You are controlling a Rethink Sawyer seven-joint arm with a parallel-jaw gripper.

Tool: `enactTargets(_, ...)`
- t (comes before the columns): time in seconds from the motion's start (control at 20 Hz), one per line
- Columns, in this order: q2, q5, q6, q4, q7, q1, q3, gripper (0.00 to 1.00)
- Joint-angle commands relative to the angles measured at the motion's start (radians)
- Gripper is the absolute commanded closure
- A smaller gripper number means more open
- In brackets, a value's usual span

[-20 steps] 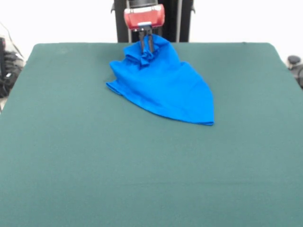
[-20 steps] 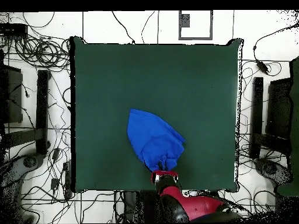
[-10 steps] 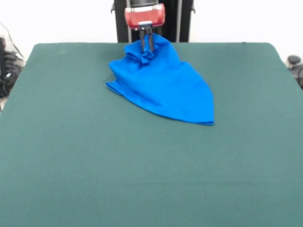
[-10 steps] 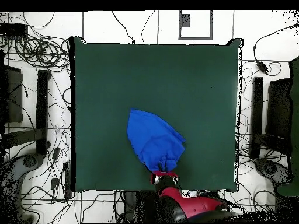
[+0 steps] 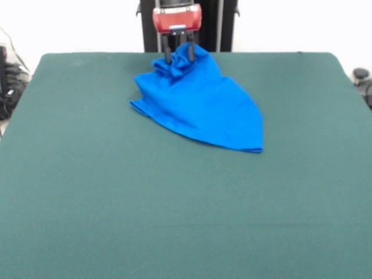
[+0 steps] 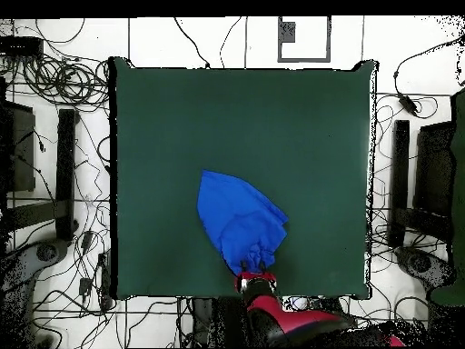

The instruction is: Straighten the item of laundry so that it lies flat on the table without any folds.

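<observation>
The bright blue T-shirt [image 5: 203, 104] lies crumpled and folded into a pointed shape on the dark green table [image 5: 116, 203], near its far edge by the robot. Its bunched end sits under my gripper [image 5: 179, 55], whose two dark fingers stand apart on either side of the bunch. The gripper is open, and the cloth looks released. In the overhead view the shirt [image 6: 238, 218] spreads up and left from the gripper [image 6: 257, 273], close to the table's [image 6: 272, 118] bottom edge.
The robot's black pedestal [image 5: 221, 23] stands just behind the table's far edge. Several cables [image 6: 54, 82] and black stands [image 6: 65, 173] lie on the floor around the table. Dark gear [image 5: 363, 78] sits off the table's right far corner.
The fingers were close together pinching the shirt's bunched end; now they stand apart. The bunch has settled slightly. The shirt's spread part has not moved.
</observation>
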Motion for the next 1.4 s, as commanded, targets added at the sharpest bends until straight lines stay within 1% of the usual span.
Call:
enactTargets(0.05, 0.070, 0.037, -0.055, -0.057, 0.129, 0.048, 0.014, 0.00)
enactTargets(0.4, 0.066, 0.035, -0.055, -0.056, 0.130, 0.045, 0.019, 0.00)
enactTargets(0.55, 0.063, 0.047, -0.052, -0.055, 0.131, 0.053, 0.010, 0.00)
enactTargets(0.65, 0.038, 0.068, -0.017, -0.038, 0.141, 0.058, 0.002, 0.00)
enactTargets(0.75, 0.028, 0.072, -0.011, -0.029, 0.150, 0.056, 0.006, 0.00)
enactTargets(0.9, -0.011, 0.070, 0.020, -0.008, 0.158, 0.051, 0.017, 0.00)
enactTargets(0.95, -0.040, 0.066, 0.042, 0.005, 0.157, 0.046, 0.023, 0.00)
enactTargets(1.05, -0.176, 0.051, 0.158, 0.062, 0.152, 0.007, 0.067, 0.00)
enactTargets(1.1, -0.226, 0.050, 0.201, 0.084, 0.147, -0.006, 0.087, 0.00)
enactTargets(1.2, -0.376, 0.055, 0.342, 0.150, 0.123, -0.074, 0.175, 0.00)
enactTargets(1.25, -0.428, 0.064, 0.393, 0.176, 0.110, -0.108, 0.221, 0.00)
enactTargets(1.4, -0.518, 0.097, 0.483, 0.225, 0.078, -0.178, 0.320, 0.00)
